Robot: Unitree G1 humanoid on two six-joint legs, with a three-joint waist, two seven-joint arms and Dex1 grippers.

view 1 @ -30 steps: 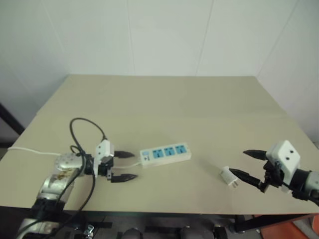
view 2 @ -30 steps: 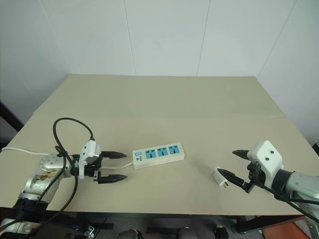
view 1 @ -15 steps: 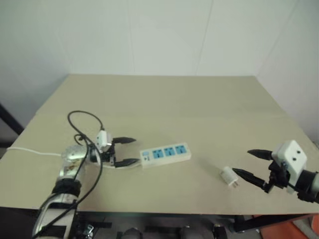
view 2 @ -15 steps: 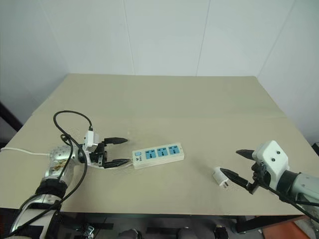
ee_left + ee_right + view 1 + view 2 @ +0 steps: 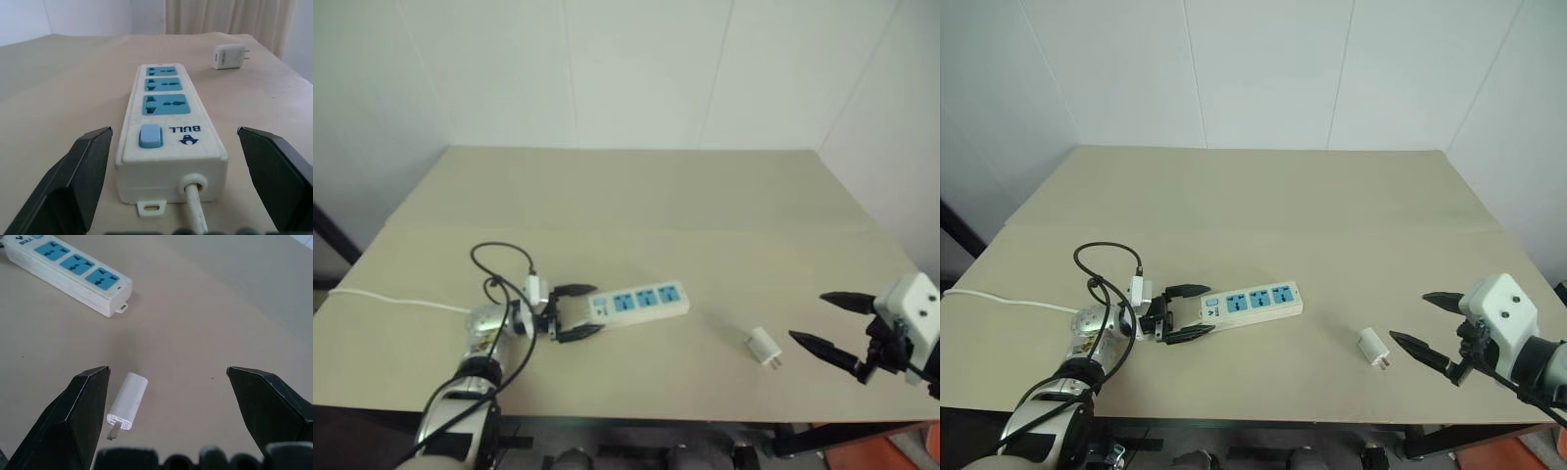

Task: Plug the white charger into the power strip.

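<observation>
Left arm [image 5: 1087, 343]: silver metal wrist housing with brownish scuff marks, black segment below it toward the forearm; a thin black cable [image 5: 1102, 264] loops above the wrist. Left gripper [image 5: 1197, 311]: small white boxy module, black bracket, two black tapered fingers [image 5: 78, 181] with matte, faceted faces. Right gripper [image 5: 1425, 322]: larger white boxy module [image 5: 1500, 309] with rounded corners and two small dark dots on its upper face, black bracket, two black pointed fingers [image 5: 83, 416]; grey forearm behind.
</observation>
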